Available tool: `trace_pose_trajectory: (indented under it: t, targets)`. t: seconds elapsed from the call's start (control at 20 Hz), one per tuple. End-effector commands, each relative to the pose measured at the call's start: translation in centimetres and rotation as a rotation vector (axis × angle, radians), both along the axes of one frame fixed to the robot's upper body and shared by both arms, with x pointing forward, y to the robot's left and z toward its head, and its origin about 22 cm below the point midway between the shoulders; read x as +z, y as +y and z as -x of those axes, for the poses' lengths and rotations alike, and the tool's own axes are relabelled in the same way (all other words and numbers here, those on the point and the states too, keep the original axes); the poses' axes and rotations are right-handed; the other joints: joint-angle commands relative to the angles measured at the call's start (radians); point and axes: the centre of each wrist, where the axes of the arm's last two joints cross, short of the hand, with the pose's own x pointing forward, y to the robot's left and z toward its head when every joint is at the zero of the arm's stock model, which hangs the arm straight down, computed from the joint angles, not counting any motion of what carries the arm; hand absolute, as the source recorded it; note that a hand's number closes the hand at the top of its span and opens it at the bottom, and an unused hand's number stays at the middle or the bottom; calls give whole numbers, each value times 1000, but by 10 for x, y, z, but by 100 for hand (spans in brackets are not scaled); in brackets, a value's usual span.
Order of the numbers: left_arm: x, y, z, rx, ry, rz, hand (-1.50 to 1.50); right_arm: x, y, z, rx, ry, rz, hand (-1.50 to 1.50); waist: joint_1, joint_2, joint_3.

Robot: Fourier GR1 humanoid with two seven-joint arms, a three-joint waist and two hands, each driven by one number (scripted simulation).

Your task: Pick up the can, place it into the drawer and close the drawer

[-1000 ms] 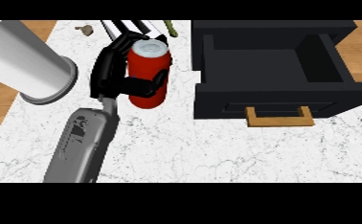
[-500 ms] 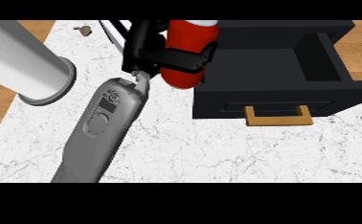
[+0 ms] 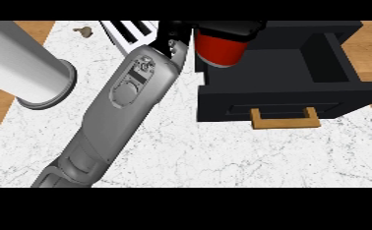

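The robot's left hand carries the red can over the left rear corner of the open black drawer, its black fingers curled round the can's upper part and hiding its top. The grey forearm crosses the white marble counter on a diagonal from the lower left of the head view.

A second ago the can hung over the counter, apart from the drawer; half a second ago it had reached the drawer's left wall. Now most of the can overlaps the drawer's dark interior, though its left side is in line with that wall. The pick-up looks finished and the carry close to its end.

By this reading the can needs to travel a little more to the right, toward the middle of the compartment, before it goes down, or it may catch the wall. How high it hangs above the drawer floor cannot be told from this steep angle.

The drawer stands pulled well out, its tan handle facing the robot, so closing it remains to be done. A large pale grey cylinder stands on the counter's left side, well apart from the action. The right hand does not show.
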Motion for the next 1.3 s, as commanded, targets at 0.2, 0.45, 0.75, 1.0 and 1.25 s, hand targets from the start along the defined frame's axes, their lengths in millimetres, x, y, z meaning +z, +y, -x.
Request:
trace_pose_trajectory:
  t: [0.2, 0.45, 0.75, 1.0, 1.25]
  targets:
    - [40, -35, -23, 38, 33, -35, 150, 0, -3, -9, 9, -6, -3, -150, -18, 6, 1]
    - [39, -50, -26, 55, 18, -62, 150, -12, -5, -15, 37, -11, 12, -150, -34, 10, 2]
    - [26, -52, -34, 40, 22, -104, 150, -2, 1, -8, 32, -14, 2, -150, -41, 8, 1]
    - [-1, -48, -37, 41, 60, -109, 150, -1, 12, -29, 36, -15, 10, -150, -51, 16, 1]
    - [-5, -46, -43, 65, 28, -150, 150, 5, 11, -32, 38, -14, 20, -150, -58, 18, 1]
